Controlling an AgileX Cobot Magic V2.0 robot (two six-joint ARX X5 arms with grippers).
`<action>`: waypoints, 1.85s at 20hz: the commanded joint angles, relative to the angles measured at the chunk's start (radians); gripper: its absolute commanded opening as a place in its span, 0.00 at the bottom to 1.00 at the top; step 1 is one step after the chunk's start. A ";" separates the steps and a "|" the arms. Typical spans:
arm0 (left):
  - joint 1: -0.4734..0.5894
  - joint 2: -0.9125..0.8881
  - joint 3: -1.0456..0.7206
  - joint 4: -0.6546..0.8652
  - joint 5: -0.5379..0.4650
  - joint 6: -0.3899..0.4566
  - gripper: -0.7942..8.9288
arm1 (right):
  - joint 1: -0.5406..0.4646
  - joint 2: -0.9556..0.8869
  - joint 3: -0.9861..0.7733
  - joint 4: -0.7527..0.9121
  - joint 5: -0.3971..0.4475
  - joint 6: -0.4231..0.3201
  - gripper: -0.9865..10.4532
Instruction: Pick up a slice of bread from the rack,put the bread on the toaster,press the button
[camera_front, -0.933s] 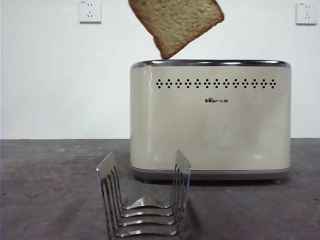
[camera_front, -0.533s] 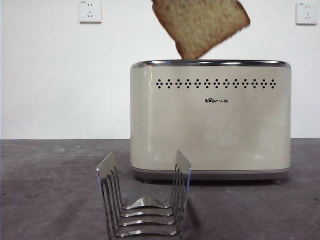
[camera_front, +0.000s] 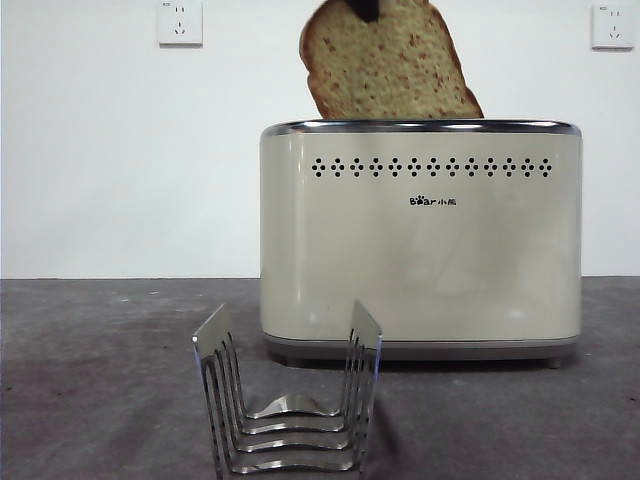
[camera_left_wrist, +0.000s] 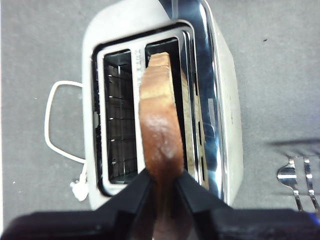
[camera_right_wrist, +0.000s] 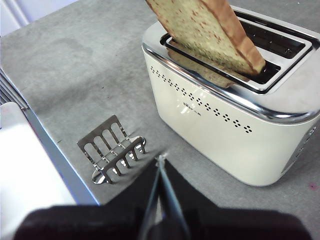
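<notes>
The slice of bread (camera_front: 390, 70) stands nearly upright over the cream toaster (camera_front: 420, 250), its lower edge below the chrome rim. In the left wrist view my left gripper (camera_left_wrist: 162, 190) is shut on the crust of the bread (camera_left_wrist: 160, 125), which dips into the slot nearer the toaster's front face. Its black tip (camera_front: 365, 10) shows at the top of the front view. In the right wrist view, my right gripper (camera_right_wrist: 160, 165) hangs shut over the table, beside the steel rack (camera_right_wrist: 112, 150) and in front of the toaster (camera_right_wrist: 225, 115). The rack (camera_front: 290, 400) holds no bread.
The toaster's second slot (camera_left_wrist: 120, 125) is empty. A white power cord (camera_left_wrist: 60, 125) loops on the table behind the toaster. Two wall sockets (camera_front: 180, 22) sit on the white back wall. A white edge (camera_right_wrist: 30, 165) borders the grey table near the rack.
The slice has swung from a steep tilt to nearly upright and come down, so its lower edge now sits inside the toaster's top.
</notes>
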 joint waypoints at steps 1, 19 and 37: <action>0.000 0.037 0.003 0.010 -0.003 0.015 0.07 | 0.002 -0.002 0.005 0.002 -0.005 -0.005 0.08; -0.024 0.130 0.003 0.090 -0.055 -0.043 0.43 | 0.022 -0.002 0.005 -0.023 -0.003 -0.001 0.08; -0.023 -0.262 0.003 0.023 -0.054 -0.606 0.46 | 0.019 0.021 0.005 0.028 0.103 0.256 0.08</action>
